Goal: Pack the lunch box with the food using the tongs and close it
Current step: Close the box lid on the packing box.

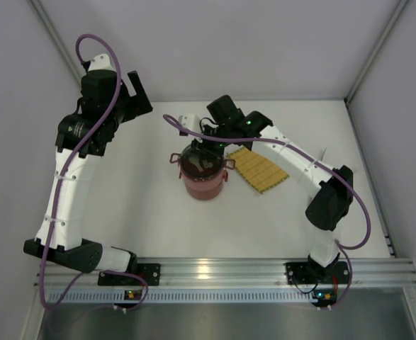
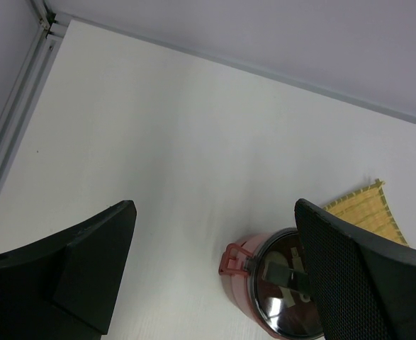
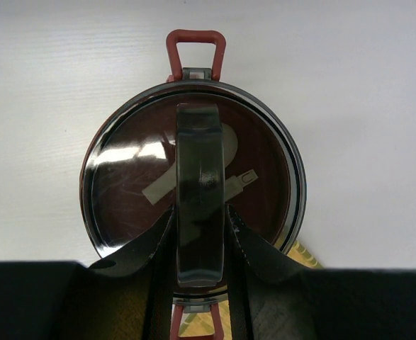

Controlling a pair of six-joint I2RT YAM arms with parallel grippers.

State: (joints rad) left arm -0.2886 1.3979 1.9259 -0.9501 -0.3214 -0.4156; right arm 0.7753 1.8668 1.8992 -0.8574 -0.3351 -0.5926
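Note:
The round pinkish-red lunch box (image 1: 202, 178) stands mid-table with its glossy dark lid on; it also shows in the left wrist view (image 2: 278, 301) and fills the right wrist view (image 3: 122, 184). A dark carrying handle (image 3: 199, 156) arches across the lid. My right gripper (image 3: 200, 210) is right over the box (image 1: 209, 146), shut on that handle, one finger on each side. My left gripper (image 2: 215, 205) hangs open and empty, high at the back left (image 1: 135, 95), well away from the box. The food shows through the lid; the tongs are out of view.
A yellow woven mat (image 1: 261, 168) lies just right of the box, its corner also showing in the left wrist view (image 2: 367, 211). Red side clasps (image 3: 195, 42) stick out from the box. White walls enclose the table at the back and sides.

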